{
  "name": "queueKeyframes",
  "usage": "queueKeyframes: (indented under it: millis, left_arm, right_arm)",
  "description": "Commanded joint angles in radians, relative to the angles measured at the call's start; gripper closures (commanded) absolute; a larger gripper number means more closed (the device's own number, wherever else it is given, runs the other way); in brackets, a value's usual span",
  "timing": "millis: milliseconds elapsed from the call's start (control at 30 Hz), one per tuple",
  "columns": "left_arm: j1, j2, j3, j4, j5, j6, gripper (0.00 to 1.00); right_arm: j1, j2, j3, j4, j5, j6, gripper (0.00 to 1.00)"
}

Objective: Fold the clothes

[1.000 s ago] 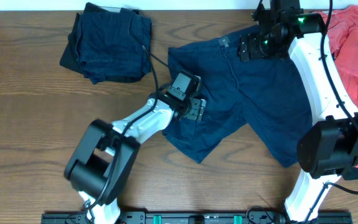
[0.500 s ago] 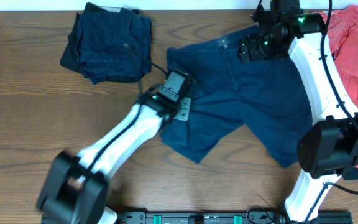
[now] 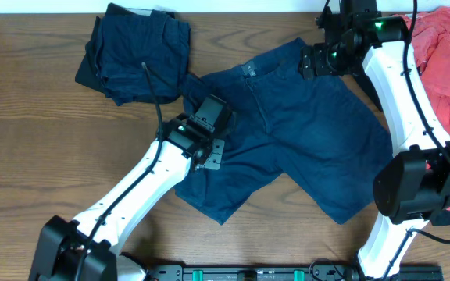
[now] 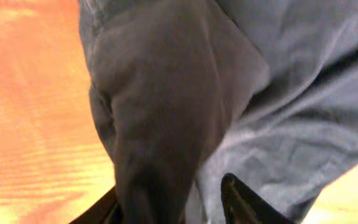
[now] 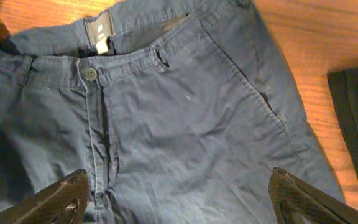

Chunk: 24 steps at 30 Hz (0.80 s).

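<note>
On the wooden table, overhead, I saw the navy shorts lying spread out. Only the left wrist view showed me the left gripper letting go of a raised fold of them. The right wrist view showed the right gripper splayed wide over the waistband, empty.

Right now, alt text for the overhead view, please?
Navy-blue fabric shorts lie spread on the brown wooden table, the left gripper at one leg's edge, the right gripper by the waistband. A folded navy pile sits upper left, a coral-red garment upper right.
</note>
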Motion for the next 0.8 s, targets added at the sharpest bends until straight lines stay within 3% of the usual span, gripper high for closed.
queueKeyframes:
  millis: [0, 167, 433, 567, 767]
  left_arm:
    - [0.007, 0.010, -0.014, -0.010, 0.021, -0.017, 0.63]
    - [0.068, -0.009, 0.070, 0.070, -0.013, -0.018, 0.60]
    - [0.225, -0.010, 0.203, 0.100, -0.009, -0.040, 0.33]
    - [0.280, -0.010, 0.204, 0.126, -0.009, -0.040, 0.30]
    - [0.303, -0.010, 0.203, 0.138, -0.009, -0.039, 0.30]
  right_arm:
    - [0.000, 0.005, -0.012, -0.003, 0.003, -0.012, 0.14]
    - [0.002, 0.005, -0.081, -0.002, 0.003, -0.012, 0.18]
    - [0.002, 0.005, -0.258, -0.011, 0.003, 0.066, 0.30]
    - [0.002, 0.005, -0.334, -0.007, 0.003, 0.106, 0.36]
    - [0.002, 0.005, -0.480, 0.111, 0.003, 0.184, 0.69]
